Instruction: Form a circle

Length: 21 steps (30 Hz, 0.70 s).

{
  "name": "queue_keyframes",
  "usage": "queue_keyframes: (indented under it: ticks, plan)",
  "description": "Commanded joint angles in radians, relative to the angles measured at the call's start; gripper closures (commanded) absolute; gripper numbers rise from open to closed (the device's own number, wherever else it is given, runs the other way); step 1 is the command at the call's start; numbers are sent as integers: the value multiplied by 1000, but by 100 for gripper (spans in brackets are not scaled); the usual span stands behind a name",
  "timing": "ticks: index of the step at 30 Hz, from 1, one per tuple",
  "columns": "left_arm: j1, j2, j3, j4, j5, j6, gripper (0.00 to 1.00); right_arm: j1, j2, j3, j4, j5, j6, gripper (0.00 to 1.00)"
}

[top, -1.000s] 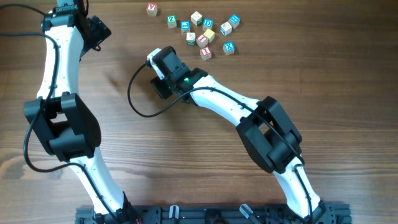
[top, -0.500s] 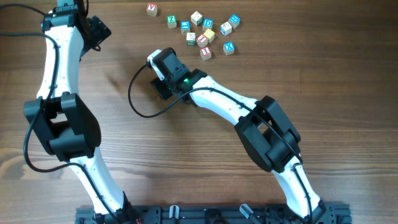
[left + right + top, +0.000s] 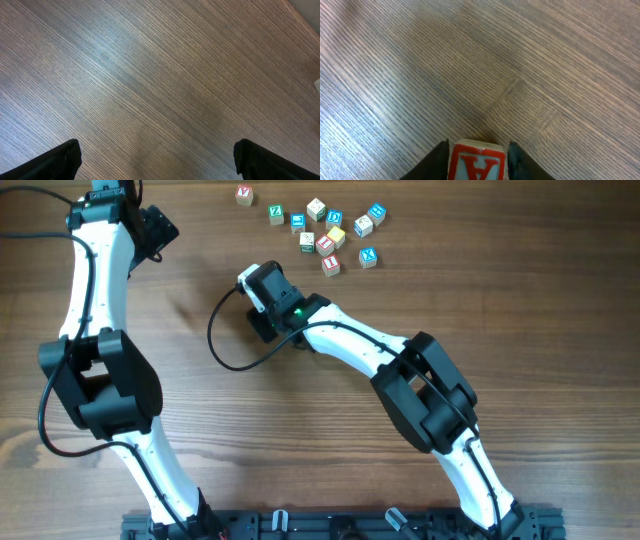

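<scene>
My right hand (image 3: pixel 477 159) gripped the small red-lettered wooden A cube (image 3: pixel 478 165) just at its fingertips, so I feared it slipping.

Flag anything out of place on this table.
One letter cube lies apart, left of the loose scatter, which forms no ring. Another, the red A cube, sits pinched in the right gripper, well away from the rest.

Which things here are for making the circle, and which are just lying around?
For the job:
- red A cube, gripped in the right hand

Just lying about for now:
- scattered letter cubes, none being touched
- left hand, open and holding nothing
</scene>
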Motion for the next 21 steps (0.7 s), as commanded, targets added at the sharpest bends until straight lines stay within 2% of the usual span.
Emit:
queue_keyframes:
  ticks: [1,10,21]
  plan:
    - [1,-3,10,-1,-13,5,0,-5,19,-13,5,6,0,63]
    - [1,-3,10,-1,-13,5,0,-5,-33,-13,-31,7,-3,69]
    - [1,-3,10,-1,-13,5,0,-5,-129,-13,-197,30,-56,67]
